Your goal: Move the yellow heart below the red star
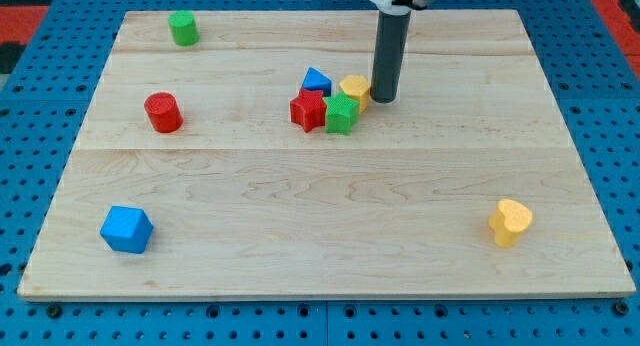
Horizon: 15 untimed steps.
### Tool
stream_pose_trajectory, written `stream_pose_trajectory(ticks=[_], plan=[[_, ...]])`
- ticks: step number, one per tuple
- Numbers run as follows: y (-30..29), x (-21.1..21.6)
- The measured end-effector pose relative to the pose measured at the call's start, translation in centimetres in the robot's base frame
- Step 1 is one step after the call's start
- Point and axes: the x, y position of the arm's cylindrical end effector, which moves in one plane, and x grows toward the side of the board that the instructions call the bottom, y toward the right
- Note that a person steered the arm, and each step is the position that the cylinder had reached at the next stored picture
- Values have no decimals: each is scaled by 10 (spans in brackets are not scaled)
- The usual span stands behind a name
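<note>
A pale wooden counter (330, 236) lies on a blue pegboard base. No pincer is fitted to this arm, so there is no open or closed state to report; the arm ends in a dark rod.

Landmark: the red star (308, 111), near the counter's middle. Touching it on the view's right is a green star-like block (341, 115); a blue triangular block (316, 81) sits just above it; a yellow block (354, 89), shape not clear, sits above and to the view's right of it. My tip (385, 99) stands just beside that yellow block, on its right, in this cluster.

The yellow heart (510, 222) lies well apart from the red star, far toward the view's lower right, near the counter's edge. It is untouched.

Also present: red cylinder (162, 113) to the star's left, green cylinder (183, 28) at upper left, blue block (126, 229) at lower left.

Judgement: the task is not begun. The tip must first reach the heart, then push it leftward to below the star.
</note>
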Motion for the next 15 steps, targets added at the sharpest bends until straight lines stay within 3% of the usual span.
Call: stream_pose_trajectory(ticks=[3,4,5,6,7,9,14,15], plan=[[-11,-6],[52,-3],[152,3],[210,39],[196,116],[132,194],[-30,224],[-58,193]])
